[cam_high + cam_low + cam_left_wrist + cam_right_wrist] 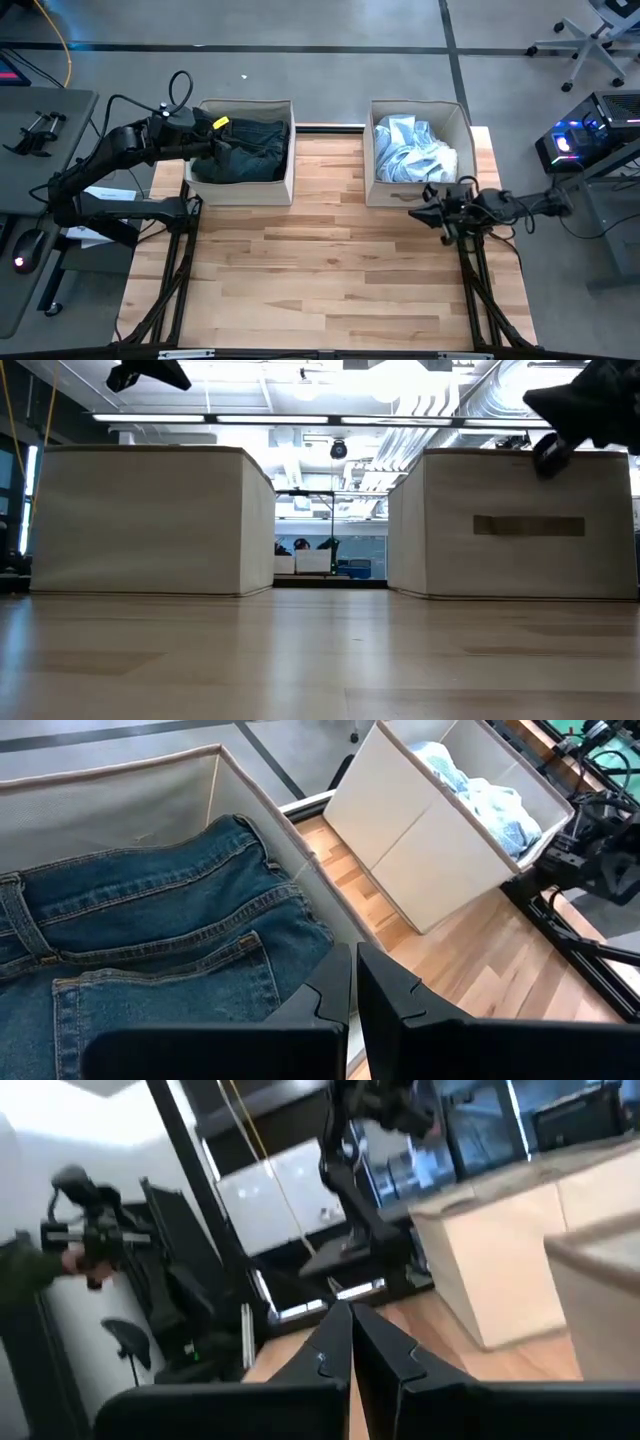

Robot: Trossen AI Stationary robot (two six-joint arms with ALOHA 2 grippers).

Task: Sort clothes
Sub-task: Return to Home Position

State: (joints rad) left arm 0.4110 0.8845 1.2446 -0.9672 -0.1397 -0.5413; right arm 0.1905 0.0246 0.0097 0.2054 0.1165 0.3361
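Observation:
Dark denim jeans [243, 150] lie on top in the left beige bin [288, 185]; they fill the lower left of the left wrist view [150, 940]. Pale blue and white clothes [410, 150] are heaped in the right beige bin [400, 192], also seen in the left wrist view [480, 790]. My left gripper [222, 146] is shut and empty, above the left bin over the jeans [352, 975]. My right gripper [418, 212] is shut and empty, just in front of the right bin [350, 1330], above the table.
The two bins stand side by side at the table's far edge, with a gap [330, 560] between them. The bare wooden tabletop [330, 280] stretches from the bins to the near edge. A side desk [30, 150] and equipment stand to the left.

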